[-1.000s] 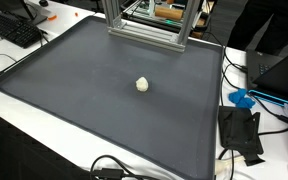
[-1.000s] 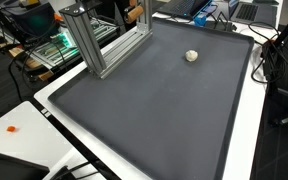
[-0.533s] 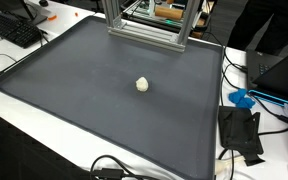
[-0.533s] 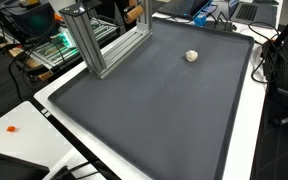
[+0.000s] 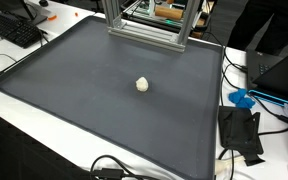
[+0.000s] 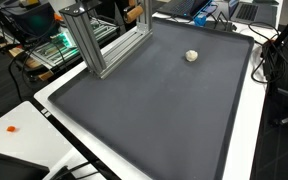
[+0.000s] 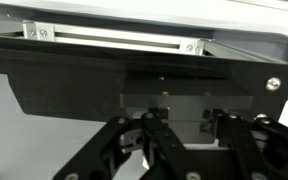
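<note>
Pincer (image 7: 174,135) visible only in wrist view, at near edge of picture; fingers standing apart. Beyond it, silver rail (image 7: 114,38) running left to right. Small cream ball (image 5: 142,85) lying free near middle of dark grey mat (image 5: 74,90) on white tabletop (image 6: 252,110), shown in both exterior views. Aluminium frame (image 5: 144,35) standing at mat's far edge, well apart from ball. Keyboard (image 5: 14,30) at far left; blue item (image 5: 242,99) just off mat's right edge.
</note>
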Robot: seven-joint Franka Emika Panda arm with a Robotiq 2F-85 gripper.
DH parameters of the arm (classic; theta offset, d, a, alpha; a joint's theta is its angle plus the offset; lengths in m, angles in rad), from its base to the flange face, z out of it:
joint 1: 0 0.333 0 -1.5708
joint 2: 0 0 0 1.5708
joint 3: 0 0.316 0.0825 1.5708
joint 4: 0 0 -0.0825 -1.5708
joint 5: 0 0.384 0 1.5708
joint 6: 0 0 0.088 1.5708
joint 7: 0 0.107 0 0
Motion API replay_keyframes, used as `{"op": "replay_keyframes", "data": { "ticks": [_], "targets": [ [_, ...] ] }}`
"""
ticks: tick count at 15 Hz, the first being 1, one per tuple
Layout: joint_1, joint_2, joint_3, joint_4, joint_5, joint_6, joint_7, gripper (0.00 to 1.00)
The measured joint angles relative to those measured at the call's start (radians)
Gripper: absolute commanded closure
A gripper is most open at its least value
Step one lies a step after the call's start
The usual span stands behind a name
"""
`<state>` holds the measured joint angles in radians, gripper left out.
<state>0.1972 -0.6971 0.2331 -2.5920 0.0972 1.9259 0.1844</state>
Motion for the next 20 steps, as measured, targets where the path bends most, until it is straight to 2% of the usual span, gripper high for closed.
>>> {"op": "replay_keyframes", "data": {
  "ticks": [9,15,20],
  "targets": [
    [-0.001,0.012,0.001,0.029,-0.01,-0.001,-0.001,0.78],
    [-0.028,0.091,0.001,0.175,-0.052,-0.002,-0.002,0.78],
    [-0.041,0.241,0.002,0.319,-0.079,0.015,-0.002,0.78]
  ]
}}
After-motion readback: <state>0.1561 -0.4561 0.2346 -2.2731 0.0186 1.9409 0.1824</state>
